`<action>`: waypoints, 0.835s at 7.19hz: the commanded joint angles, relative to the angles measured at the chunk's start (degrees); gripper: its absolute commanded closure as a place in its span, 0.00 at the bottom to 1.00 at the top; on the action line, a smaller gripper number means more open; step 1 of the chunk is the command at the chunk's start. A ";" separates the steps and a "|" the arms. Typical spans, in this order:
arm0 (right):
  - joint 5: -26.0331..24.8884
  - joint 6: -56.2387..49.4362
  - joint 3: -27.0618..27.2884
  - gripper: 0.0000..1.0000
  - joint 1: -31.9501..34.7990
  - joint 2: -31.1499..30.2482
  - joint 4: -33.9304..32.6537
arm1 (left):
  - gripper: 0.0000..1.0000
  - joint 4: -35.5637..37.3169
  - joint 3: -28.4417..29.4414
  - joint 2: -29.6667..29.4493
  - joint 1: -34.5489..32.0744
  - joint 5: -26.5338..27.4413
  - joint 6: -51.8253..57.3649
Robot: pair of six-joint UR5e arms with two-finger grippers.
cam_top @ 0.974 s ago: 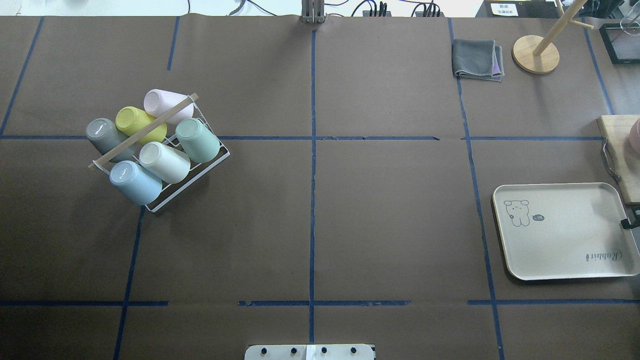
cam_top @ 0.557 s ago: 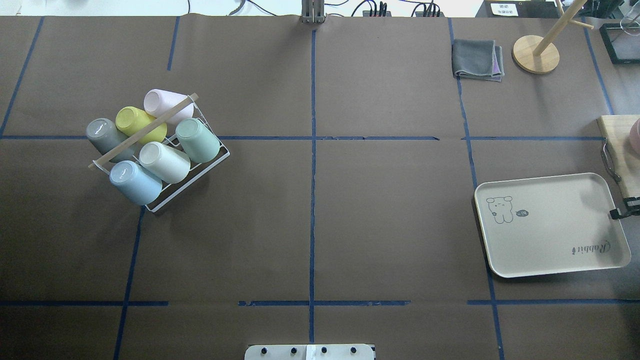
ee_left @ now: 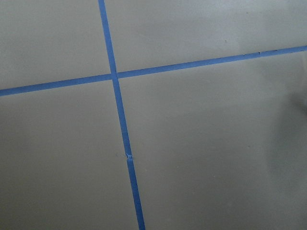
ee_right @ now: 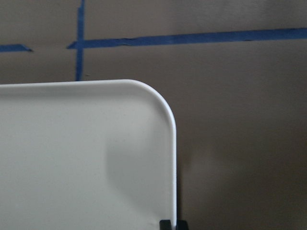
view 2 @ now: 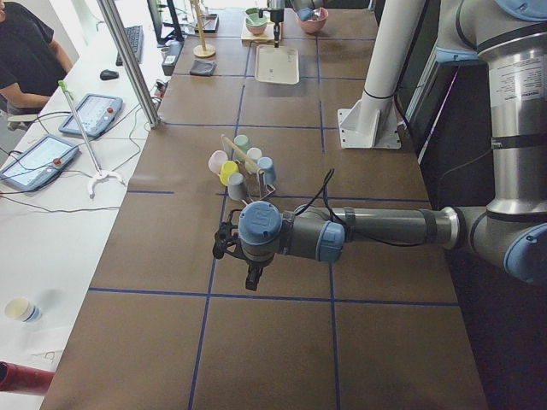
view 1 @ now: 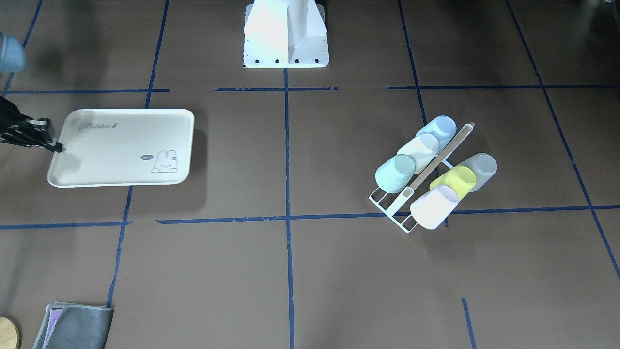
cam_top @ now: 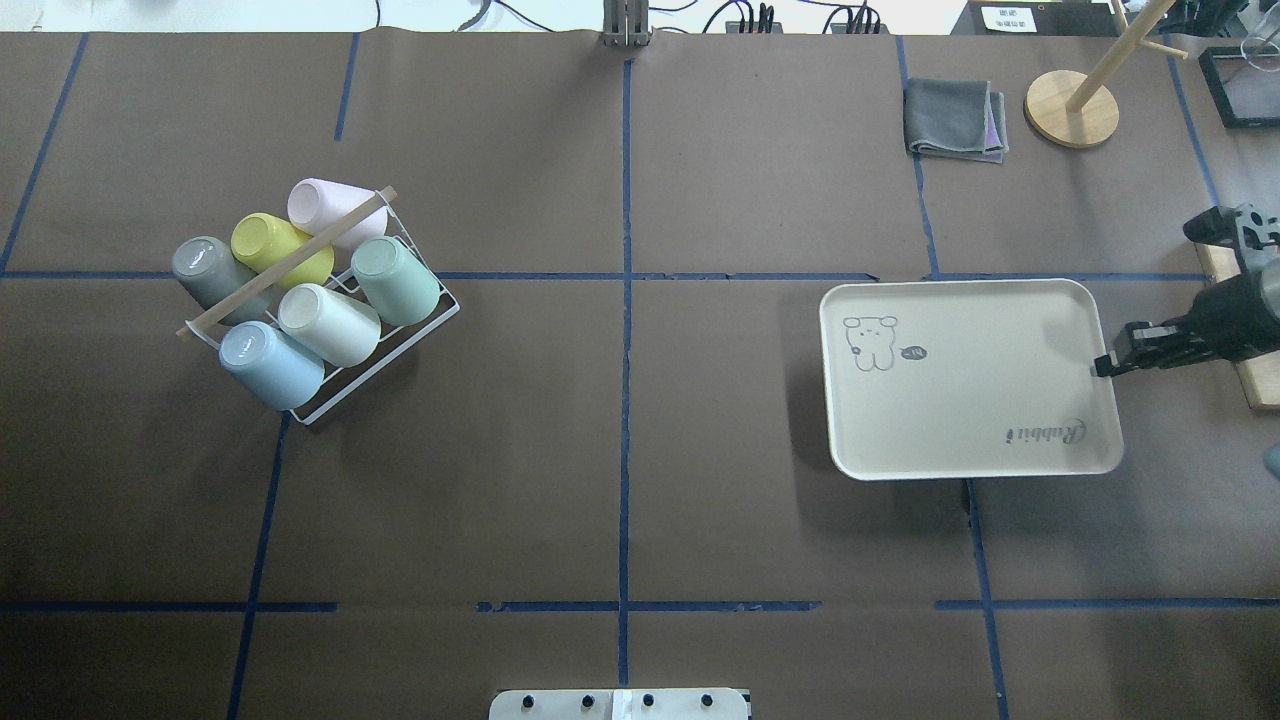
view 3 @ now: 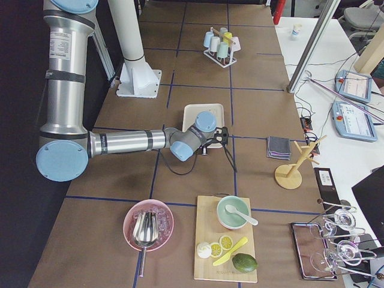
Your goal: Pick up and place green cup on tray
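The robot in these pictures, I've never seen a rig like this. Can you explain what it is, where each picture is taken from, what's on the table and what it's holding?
It is two robot arms, each ending in a two-finger gripper, at a brown table. Two pictures look down on the table, one from behind the robot and one facing it. Two look along it from either end, and two come from cameras on the wrists. The right gripper pinches the rim of a cream tray, which has nothing on it. On the other side a wire rack holds the green cup, tilted, among five others. A grey cloth lies near the far edge. The left gripper hangs over bare table. I see nothing in it, and I cannot tell whether it is open or shut.
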 commanded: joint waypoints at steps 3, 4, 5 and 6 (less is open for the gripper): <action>-9.78 23.14 0.51 1.00 -18.01 16.27 -1.32 | 0.00 -0.12 -0.23 -0.68 0.17 0.07 0.08; -11.40 23.15 0.51 1.00 -20.23 19.43 -5.86 | 0.00 -0.21 -0.23 -1.03 0.52 0.07 0.42; -11.59 23.24 0.51 1.00 -21.12 22.86 -11.38 | 0.00 -0.21 -0.23 -1.38 0.79 0.07 0.60; -14.73 24.02 0.51 1.00 -23.22 23.33 -12.22 | 0.00 -0.21 -0.40 -1.38 0.79 0.07 0.43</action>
